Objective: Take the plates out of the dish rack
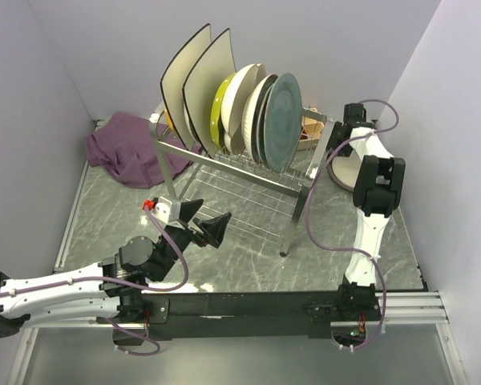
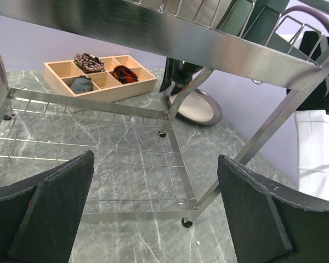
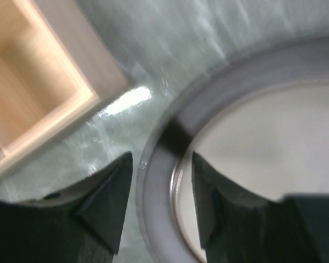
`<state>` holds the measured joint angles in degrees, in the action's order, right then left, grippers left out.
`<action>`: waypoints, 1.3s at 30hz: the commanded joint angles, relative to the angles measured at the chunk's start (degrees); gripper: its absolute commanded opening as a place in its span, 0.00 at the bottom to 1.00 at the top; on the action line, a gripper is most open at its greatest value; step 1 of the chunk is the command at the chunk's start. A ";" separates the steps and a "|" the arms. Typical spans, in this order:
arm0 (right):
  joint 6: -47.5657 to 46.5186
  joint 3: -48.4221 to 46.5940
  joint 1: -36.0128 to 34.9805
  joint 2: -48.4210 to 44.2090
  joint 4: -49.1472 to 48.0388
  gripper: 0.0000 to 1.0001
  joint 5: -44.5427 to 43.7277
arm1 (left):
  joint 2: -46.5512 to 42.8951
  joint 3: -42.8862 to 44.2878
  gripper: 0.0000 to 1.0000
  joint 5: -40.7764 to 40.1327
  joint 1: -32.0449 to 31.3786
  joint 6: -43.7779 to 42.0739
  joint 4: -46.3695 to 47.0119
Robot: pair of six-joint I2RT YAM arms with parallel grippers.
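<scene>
Now my right gripper (image 3: 160,164) straddles the grey-rimmed plate (image 3: 252,126) at the worktop's (image 1: 248,257) far right corner, fingers (image 3: 104,203) parted, unclenched; left gripper (image 2: 156,159) gapes wide.

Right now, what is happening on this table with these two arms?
The right gripper straddles the rim of a grey-rimmed plate lying on the table beside the wooden box, its jaws apart, not pinching it. The left gripper hangs open and empty in front of the dish rack, where several plates stand upright.
</scene>
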<state>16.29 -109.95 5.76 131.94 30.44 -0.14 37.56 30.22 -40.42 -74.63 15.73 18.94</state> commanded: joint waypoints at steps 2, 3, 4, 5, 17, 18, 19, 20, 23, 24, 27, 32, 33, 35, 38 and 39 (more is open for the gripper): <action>6.12 3.51 -1.63 -1.42 0.50 0.54 7.88 | -0.56 0.02 0.99 0.17 -0.25 -0.61 1.19; 6.12 3.69 -1.63 -1.51 0.50 0.54 7.27 | -0.39 0.02 0.99 0.17 -0.25 -0.61 1.19; 6.03 3.78 -1.63 -1.68 0.76 0.54 7.00 | -0.38 0.02 0.99 0.17 -0.25 -0.61 1.19; 5.86 3.69 -1.63 -2.03 1.03 0.54 6.48 | -0.30 0.02 0.99 0.00 -0.25 -0.61 1.10; 11.39 -0.61 0.74 -10.55 6.47 0.66 -0.12 | -0.03 -0.07 1.00 -0.44 -0.25 -0.78 1.19; 11.74 -0.53 0.92 -11.08 6.74 0.71 -1.25 | -0.12 0.02 0.99 -0.44 -0.25 -0.78 1.10; 12.70 0.43 1.09 -11.70 7.00 0.74 -1.87 | -0.21 0.02 0.99 -0.53 -0.25 -0.87 1.10; 13.49 1.40 1.18 -13.10 6.92 0.77 -3.01 | -0.21 -0.07 0.99 -0.45 -0.25 -0.79 1.19; 19.72 5.87 2.41 -16.17 8.94 0.77 -4.86 | -0.30 -0.42 0.99 -0.53 -0.34 -0.96 1.71; 21.57 8.24 3.02 -17.58 8.68 0.77 -4.35 | 0.05 -0.51 0.99 -0.88 -0.25 -0.96 1.89; 29.48 19.31 5.66 -24.08 5.43 0.74 -4.34 | 1.28 -0.51 1.00 -1.67 -0.25 -1.40 2.42; 35.46 27.77 7.25 -30.34 5.59 0.75 -8.37 | 2.43 0.63 0.99 -0.18 -0.25 -0.61 1.28; 36.60 28.30 7.42 -30.60 6.47 0.76 -9.17 | 2.17 0.46 0.99 -0.01 -0.25 -0.61 1.54; 38.28 30.84 7.95 -30.86 5.61 0.78 -7.95 | 1.64 0.11 0.99 -0.27 -0.25 -0.70 1.63; 39.69 34.80 8.65 -30.16 0.69 0.79 -4.96 | 0.67 -0.51 0.99 -0.88 -0.25 -0.87 1.80; 40.04 35.41 8.65 -29.90 -0.19 0.79 -5.04 | 0.41 -0.60 1.00 -0.97 -0.25 -0.96 2.06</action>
<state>51.72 -77.65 13.89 103.39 34.96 -5.80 39.48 30.22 -40.84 -74.63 15.55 18.81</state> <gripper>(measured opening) 0.787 0.995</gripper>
